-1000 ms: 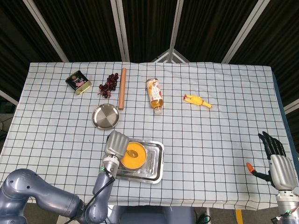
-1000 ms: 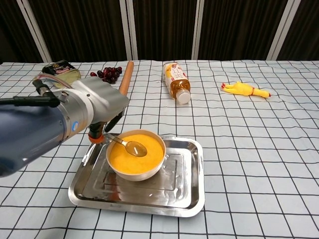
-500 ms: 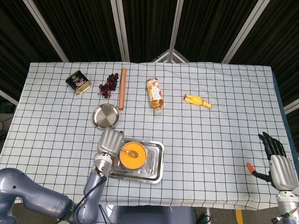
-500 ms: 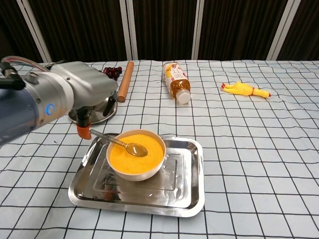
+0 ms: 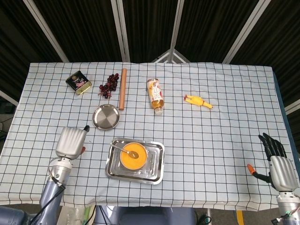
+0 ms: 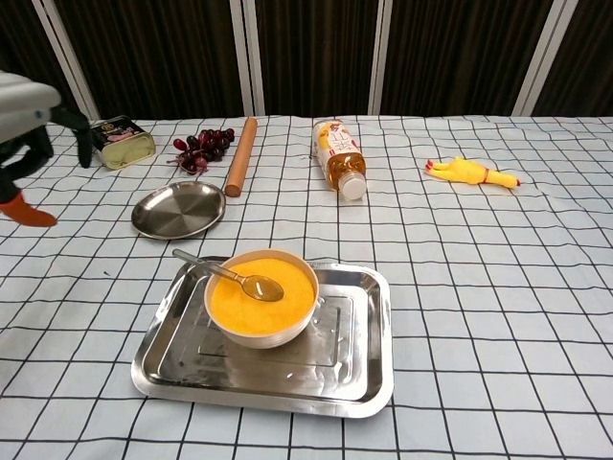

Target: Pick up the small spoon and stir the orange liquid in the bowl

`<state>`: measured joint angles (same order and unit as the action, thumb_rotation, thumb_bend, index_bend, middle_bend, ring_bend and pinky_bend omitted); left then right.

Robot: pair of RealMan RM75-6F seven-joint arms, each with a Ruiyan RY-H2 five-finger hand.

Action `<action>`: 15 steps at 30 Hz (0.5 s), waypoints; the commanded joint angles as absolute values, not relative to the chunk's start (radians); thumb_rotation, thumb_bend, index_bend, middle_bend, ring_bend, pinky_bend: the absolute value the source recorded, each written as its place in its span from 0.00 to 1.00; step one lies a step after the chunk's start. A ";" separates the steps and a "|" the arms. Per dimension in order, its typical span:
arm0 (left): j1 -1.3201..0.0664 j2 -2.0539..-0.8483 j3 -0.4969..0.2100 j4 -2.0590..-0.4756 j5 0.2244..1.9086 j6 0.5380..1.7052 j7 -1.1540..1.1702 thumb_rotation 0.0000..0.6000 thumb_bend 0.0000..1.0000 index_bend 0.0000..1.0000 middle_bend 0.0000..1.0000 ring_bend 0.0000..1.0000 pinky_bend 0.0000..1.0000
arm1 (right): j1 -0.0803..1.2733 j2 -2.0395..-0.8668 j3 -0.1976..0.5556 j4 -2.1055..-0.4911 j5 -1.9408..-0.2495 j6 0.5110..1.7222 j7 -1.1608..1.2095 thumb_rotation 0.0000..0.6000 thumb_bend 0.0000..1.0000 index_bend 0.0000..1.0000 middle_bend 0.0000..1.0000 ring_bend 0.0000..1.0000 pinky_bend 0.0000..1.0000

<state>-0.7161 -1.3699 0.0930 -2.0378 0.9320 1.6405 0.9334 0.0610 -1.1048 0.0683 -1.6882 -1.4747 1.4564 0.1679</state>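
Spoon (image 6: 230, 274): lay unheld in bowl (image 6: 261, 324); could slide under.
Left hand (image 5: 71, 141): apart, empty; closure unclear.
Right hand (image 5: 275, 163): spread, idle.

One table (image 5: 225, 140) is carrying everything. One tray (image 5: 155, 169) is sitting on it, holding one bowl (image 5: 133, 157) of orange liquid, and one spoon (image 5: 123, 149) is lying in that bowl. One round plate (image 5: 106, 116), one rolling pin (image 5: 122, 88), one bunch of grapes (image 5: 108, 85), one tin (image 5: 78, 82), one bottle (image 5: 155, 95) and one rubber chicken (image 5: 197, 101) are lying around it. Two robot hands are showing: the left robot hand (image 5: 70, 142) and the right robot hand (image 5: 276, 166).
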 commanded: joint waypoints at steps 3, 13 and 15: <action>-0.574 -1.309 0.214 -1.920 1.098 1.671 0.748 1.00 0.15 0.19 0.59 0.61 0.67 | 0.063 -1.109 0.067 -1.691 -1.476 1.453 0.159 1.00 0.32 0.00 0.00 0.00 0.00; -0.663 -1.358 0.077 -1.884 0.984 1.490 0.843 1.00 0.32 0.37 0.93 0.89 0.93 | 0.069 -1.109 0.068 -1.694 -1.474 1.444 0.159 1.00 0.32 0.00 0.00 0.00 0.00; -0.684 -1.386 0.044 -1.874 0.949 1.464 0.884 1.00 0.33 0.39 0.95 0.91 0.94 | 0.068 -1.106 0.068 -1.695 -1.474 1.444 0.169 1.00 0.32 0.00 0.00 0.00 0.00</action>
<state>-0.6501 -1.3505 0.0886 -1.8928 0.9949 1.5044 0.8326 0.0684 -1.1075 0.0681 -1.6949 -1.4737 1.4443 0.1662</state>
